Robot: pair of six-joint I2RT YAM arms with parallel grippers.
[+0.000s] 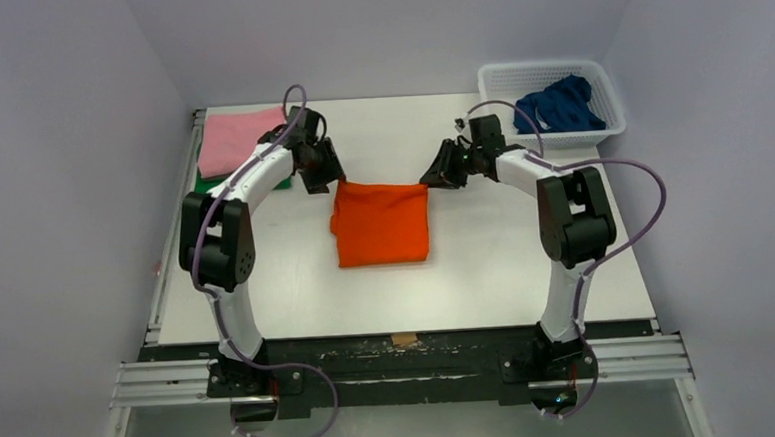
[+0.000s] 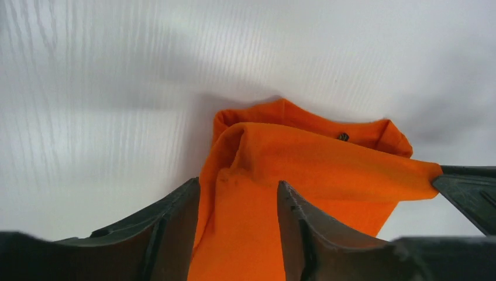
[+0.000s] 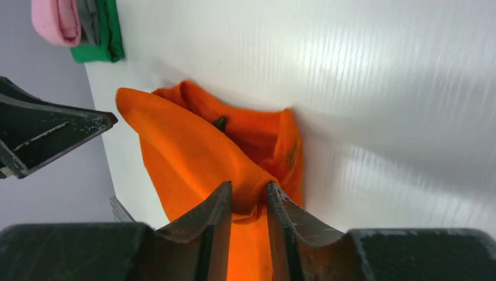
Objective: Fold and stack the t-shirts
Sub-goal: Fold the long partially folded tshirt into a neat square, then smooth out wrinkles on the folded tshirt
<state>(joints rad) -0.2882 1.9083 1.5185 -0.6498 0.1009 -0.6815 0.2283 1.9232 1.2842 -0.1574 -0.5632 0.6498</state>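
Near the middle of the bench [image 1: 526, 261], the orange t-shirt [image 1: 382, 227] is being let go at its 2 far corners by the left tool [image 1: 321, 182] and the right tool [image 1: 433, 179], both opening. In the far-right corner, 1 dark blue t-shirt [image 1: 560, 105] is contained in the basket [image 1: 504, 72].

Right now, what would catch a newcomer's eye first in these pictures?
The bright orange t-shirt, folded in the middle of the table, with the left gripper and right gripper letting go of its far corners. After that, the pink t-shirt folded at the far left, and the dark blue t-shirt in the white basket far right.
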